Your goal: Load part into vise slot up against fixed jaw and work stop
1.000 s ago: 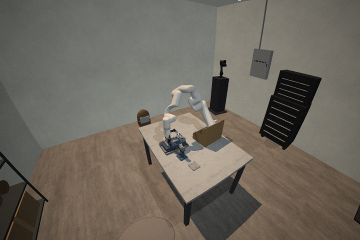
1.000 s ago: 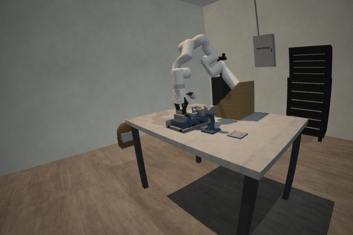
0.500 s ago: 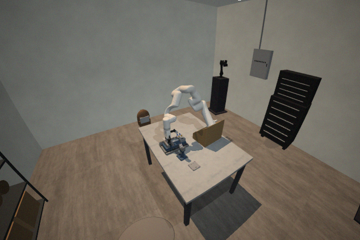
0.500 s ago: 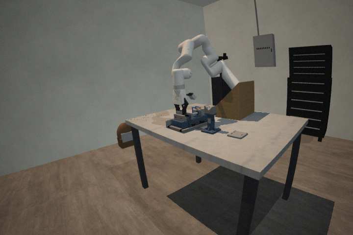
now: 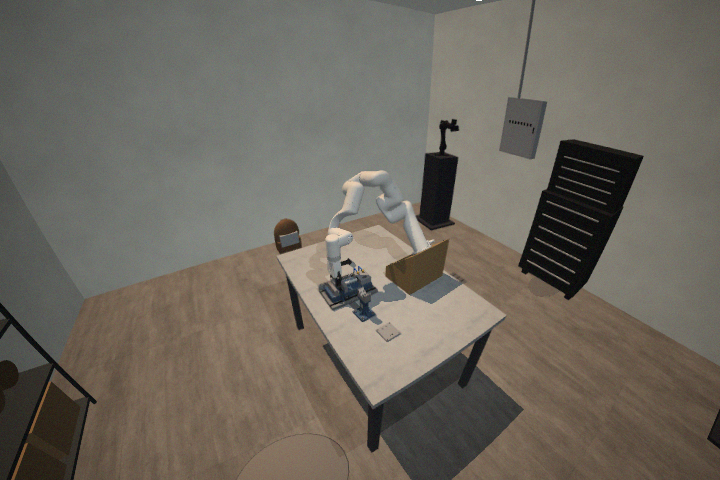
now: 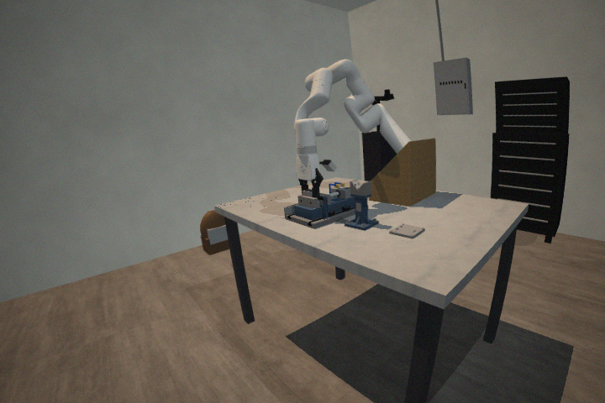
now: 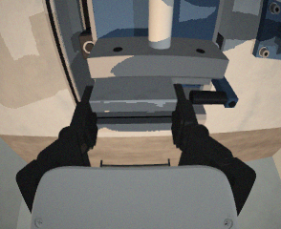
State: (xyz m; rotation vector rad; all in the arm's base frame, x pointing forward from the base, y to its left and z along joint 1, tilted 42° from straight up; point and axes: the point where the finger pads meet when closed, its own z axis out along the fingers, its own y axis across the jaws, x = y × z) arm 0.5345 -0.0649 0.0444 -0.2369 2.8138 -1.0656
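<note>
The part is a smooth grey block with flat sides, and the gripper is squeezing it tight between its two black fingers, right over the blue vise near the back left corner of the desk. Just past the block sits a grey jaw with a round pale rod behind it, and a short dark work stop pokes in at its right end. Further along the desk stand the blue V-block, the flat grey infeed plate and a brown box at the back edge.
</note>
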